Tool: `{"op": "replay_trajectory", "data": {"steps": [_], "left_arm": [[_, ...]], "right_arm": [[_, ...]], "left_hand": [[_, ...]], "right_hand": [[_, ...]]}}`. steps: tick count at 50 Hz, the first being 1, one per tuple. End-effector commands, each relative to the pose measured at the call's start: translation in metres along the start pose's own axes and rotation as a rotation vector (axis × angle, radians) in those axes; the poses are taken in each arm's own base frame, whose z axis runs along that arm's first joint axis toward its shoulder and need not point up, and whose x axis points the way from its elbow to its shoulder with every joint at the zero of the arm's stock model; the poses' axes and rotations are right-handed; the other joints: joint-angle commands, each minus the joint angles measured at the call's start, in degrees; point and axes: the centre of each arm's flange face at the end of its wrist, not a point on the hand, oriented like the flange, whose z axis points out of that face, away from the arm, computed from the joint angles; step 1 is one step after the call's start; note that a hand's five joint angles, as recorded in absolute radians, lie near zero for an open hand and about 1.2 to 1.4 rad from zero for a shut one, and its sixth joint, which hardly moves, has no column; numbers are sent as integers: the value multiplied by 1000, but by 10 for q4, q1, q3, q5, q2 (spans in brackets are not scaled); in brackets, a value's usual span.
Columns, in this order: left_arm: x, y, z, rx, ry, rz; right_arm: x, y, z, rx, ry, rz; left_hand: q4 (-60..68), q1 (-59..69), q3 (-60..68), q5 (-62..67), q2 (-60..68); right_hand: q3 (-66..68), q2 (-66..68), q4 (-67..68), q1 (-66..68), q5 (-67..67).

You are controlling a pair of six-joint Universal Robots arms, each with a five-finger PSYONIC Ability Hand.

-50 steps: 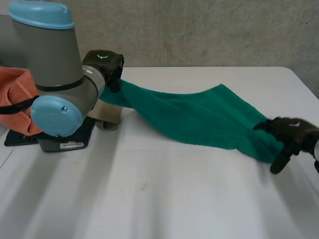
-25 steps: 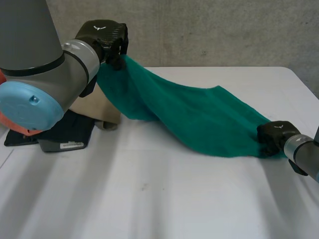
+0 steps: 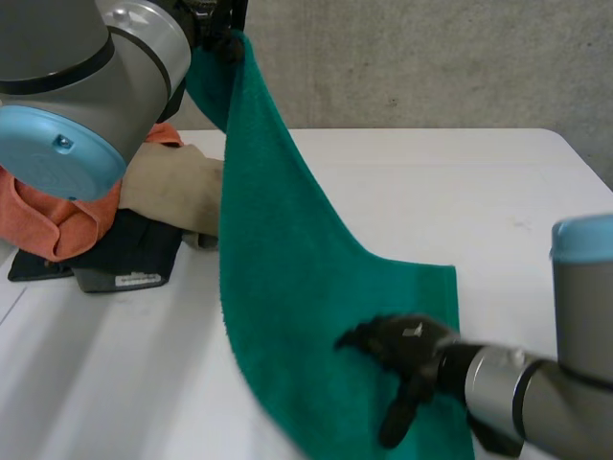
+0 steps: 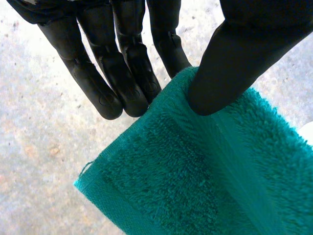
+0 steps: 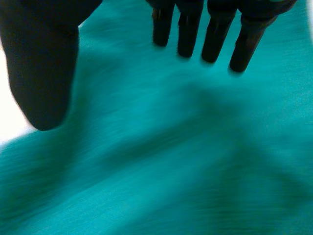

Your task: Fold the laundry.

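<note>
A green towel [image 3: 306,287] hangs from my raised left hand [image 3: 218,13] at the back left and slopes down onto the white table [image 3: 536,192]. In the left wrist view my left hand [image 4: 122,68] pinches one towel corner [image 4: 195,166] between thumb and fingers. Near the front, my right hand [image 3: 407,347] hovers over the towel's lower part with its fingers spread and straight. In the right wrist view my right hand [image 5: 215,34] is open just above the towel [image 5: 171,161], holding nothing.
At the left of the table lies a laundry pile: an orange cloth [image 3: 43,216], a beige cloth [image 3: 172,187] and a dark item [image 3: 124,259] underneath. A grey wall stands behind the table. Bare tabletop lies to the right and at the front left.
My left hand has lifted its towel corner high. My right hand has let go of the towel's right end and swung in to the front middle, over the cloth.
</note>
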Motion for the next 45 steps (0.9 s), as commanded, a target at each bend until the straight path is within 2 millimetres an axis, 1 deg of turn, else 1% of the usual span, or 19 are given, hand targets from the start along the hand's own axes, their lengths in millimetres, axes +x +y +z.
{"op": "replay_trajectory", "data": {"steps": [1, 5, 9, 13, 14, 18, 22, 25, 27, 28, 29, 32, 35, 36, 37, 39, 40, 44, 45], "left_arm": [[5, -15, -15, 11, 25, 25], [7, -27, -33, 4, 60, 29], [11, -39, -55, 7, 105, 40], [12, -52, -77, 27, 144, 72], [12, -58, -86, 42, 156, 87], [9, -73, -101, 96, 164, 111], [5, -84, -110, 137, 154, 114], [2, -88, -110, 161, 139, 109], [-1, -89, -108, 170, 130, 117], [-2, -89, -107, 172, 125, 118], [-6, -89, -104, 176, 116, 121], [-15, -82, -92, 168, 86, 132], [-28, -64, -65, 140, 39, 146], [-39, -62, -49, 159, -3, 144], [-45, -62, -42, 171, -28, 146], [-55, -63, -29, 202, -79, 148], [-63, -66, -18, 239, -129, 150], [-75, -79, 2, 369, -210, 148], [-75, -81, 5, 390, -211, 150]], "right_arm": [[83, -53, -12, 132, 283, 63], [111, -77, -26, 162, 340, 33], [126, -94, -12, 188, 330, 2], [131, -102, 21, 196, 293, -2], [130, -103, 37, 191, 263, 4], [124, -95, 77, 162, 191, 21], [115, -82, 109, 130, 133, 24], [112, -76, 123, 125, 122, 24], [115, -79, 133, 156, 135, 22], [119, -83, 135, 175, 151, 21], [134, -93, 134, 229, 216, 30], [170, -127, 115, 373, 396, 47], [191, -168, 82, 539, 517, 7], [196, -180, 71, 591, 547, -12], [204, -202, 47, 684, 598, -56], [209, -223, 22, 769, 645, -102], [213, -239, -1, 844, 688, -139], [219, -265, -46, 979, 741, -218], [220, -267, -51, 991, 738, -230]], "left_hand": [[116, 127, 119, 135, 114], [116, 127, 119, 135, 114], [116, 127, 119, 135, 114], [116, 127, 119, 135, 114], [116, 127, 119, 135, 114], [116, 127, 119, 135, 114], [116, 127, 119, 135, 114], [116, 127, 119, 135, 114], [116, 127, 119, 135, 114], [116, 127, 119, 135, 114], [116, 127, 119, 135, 114], [116, 127, 119, 135, 114], [116, 127, 119, 135, 114], [116, 127, 119, 135, 114], [116, 127, 119, 135, 114], [116, 127, 119, 135, 114], [116, 127, 119, 135, 114], [116, 127, 119, 135, 114], [116, 127, 119, 135, 114]], "right_hand": [[-101, -88, -113, -86, -99], [-101, -88, -113, -86, -99], [-101, -88, -113, -86, -99], [-101, -88, -113, -86, -99], [-101, -88, -113, -86, -99], [-101, -88, -113, -86, -99], [-101, -88, -113, -86, -99], [-99, -87, -111, -84, -97], [187, 199, 175, 202, 189], [397, 409, 384, 412, 399], [597, 610, 585, 612, 599], [599, 612, 587, 614, 601], [599, 612, 587, 614, 601], [599, 612, 587, 614, 601], [599, 612, 587, 614, 601], [599, 612, 587, 614, 601], [599, 612, 587, 614, 601], [599, 612, 587, 614, 601], [599, 612, 587, 614, 601]]}}
